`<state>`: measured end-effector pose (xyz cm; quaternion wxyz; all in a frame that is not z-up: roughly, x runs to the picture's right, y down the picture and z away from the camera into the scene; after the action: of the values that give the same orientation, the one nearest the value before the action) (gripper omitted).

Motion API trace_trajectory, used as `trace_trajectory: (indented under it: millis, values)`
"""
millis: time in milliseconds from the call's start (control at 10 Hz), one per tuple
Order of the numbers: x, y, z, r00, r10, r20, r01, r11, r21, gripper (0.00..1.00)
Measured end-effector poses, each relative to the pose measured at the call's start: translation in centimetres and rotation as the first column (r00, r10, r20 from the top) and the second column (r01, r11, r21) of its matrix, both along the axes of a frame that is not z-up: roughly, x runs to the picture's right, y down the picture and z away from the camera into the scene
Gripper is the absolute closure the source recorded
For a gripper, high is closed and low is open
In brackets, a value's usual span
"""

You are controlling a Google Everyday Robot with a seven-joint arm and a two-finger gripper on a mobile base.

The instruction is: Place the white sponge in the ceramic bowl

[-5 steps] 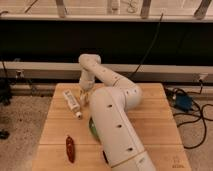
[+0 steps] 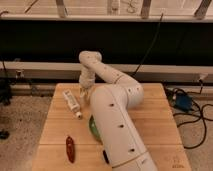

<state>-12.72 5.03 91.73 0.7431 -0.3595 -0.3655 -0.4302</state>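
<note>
My gripper (image 2: 83,91) hangs from the white arm over the back left part of the wooden table (image 2: 55,127), pointing down close to the surface. The ceramic bowl (image 2: 93,128) shows only as a green edge near the table's middle, mostly hidden behind my big white forearm. The gripper is behind the bowl and a little to its left. I cannot make out the white sponge; it is hidden by the gripper or the arm.
A long white tube with a cap (image 2: 71,103) lies just left of the gripper. A red pepper-like object (image 2: 70,148) lies at the front left. Cables and a blue box (image 2: 181,101) sit on the floor at right. A dark wall runs behind the table.
</note>
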Motion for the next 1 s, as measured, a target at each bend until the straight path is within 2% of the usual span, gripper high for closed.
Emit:
trace_trajectory:
  millis: [300,600,800,1000]
  values:
    - [0.5,-1.2,-1.9,1.0,0.011,0.01,-0.012,0.9999,0.009,0.9]
    - [2.4,-2.2,-4.0,0.999,0.024,0.026,-0.025,0.9994,0.024,0.9]
    - [2.4,-2.3,-4.7,0.999,0.028,0.028,-0.029,0.9991,0.032,0.9]
    - [3.6,-2.4,-5.2,0.999,0.037,0.022,-0.038,0.9985,0.039,0.9]
